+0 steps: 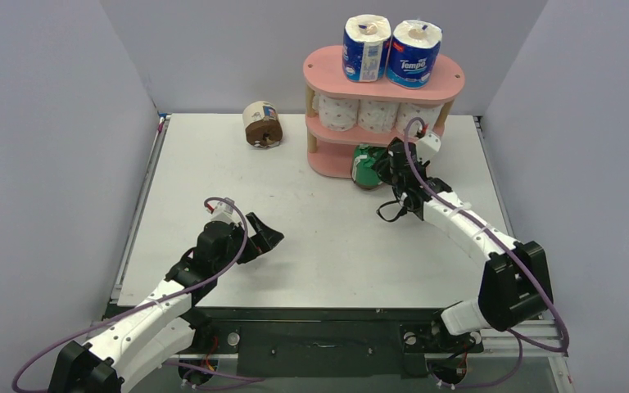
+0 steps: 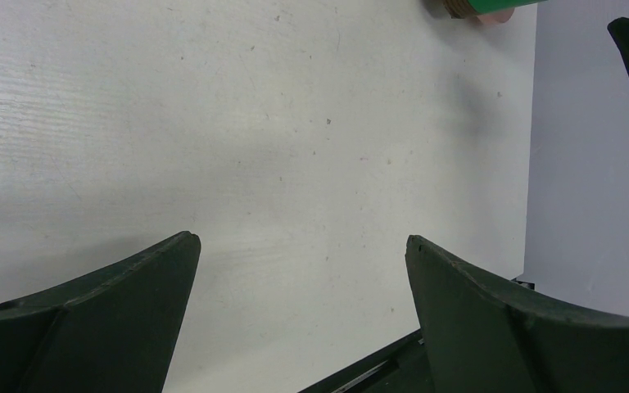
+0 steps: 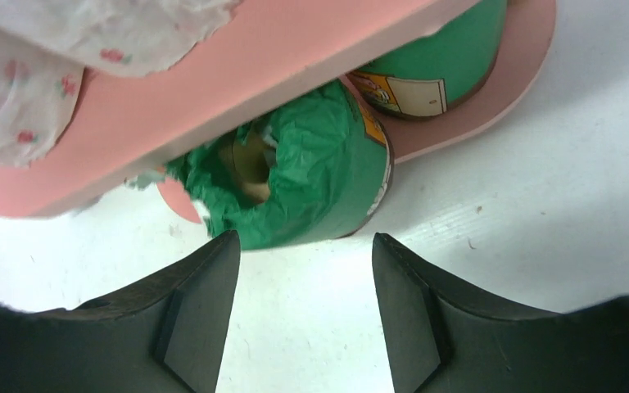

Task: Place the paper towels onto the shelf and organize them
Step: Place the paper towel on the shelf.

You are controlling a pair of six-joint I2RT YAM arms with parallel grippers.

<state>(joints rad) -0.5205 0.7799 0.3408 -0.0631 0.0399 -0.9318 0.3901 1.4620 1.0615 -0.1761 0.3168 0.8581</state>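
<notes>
The pink shelf (image 1: 450, 78) stands at the back right. Two blue-white paper towels (image 1: 366, 47) are upright on its top board, and three pink-dotted white ones (image 1: 377, 115) fill the middle tier. A green-wrapped roll (image 3: 311, 176) stands upright at the front edge of the bottom tier, its crumpled end facing up, with a second green roll (image 3: 438, 61) behind it. My right gripper (image 3: 305, 241) is open just short of the front roll, with nothing between the fingers. My left gripper (image 2: 303, 241) hangs open over bare table. A cream-wrapped brown roll (image 1: 262, 124) lies on the table left of the shelf.
Grey walls close in the table at the back and both sides. The middle board (image 3: 237, 90) overhangs the front green roll closely. The right arm (image 1: 459, 221) stretches diagonally from its base to the shelf's front.
</notes>
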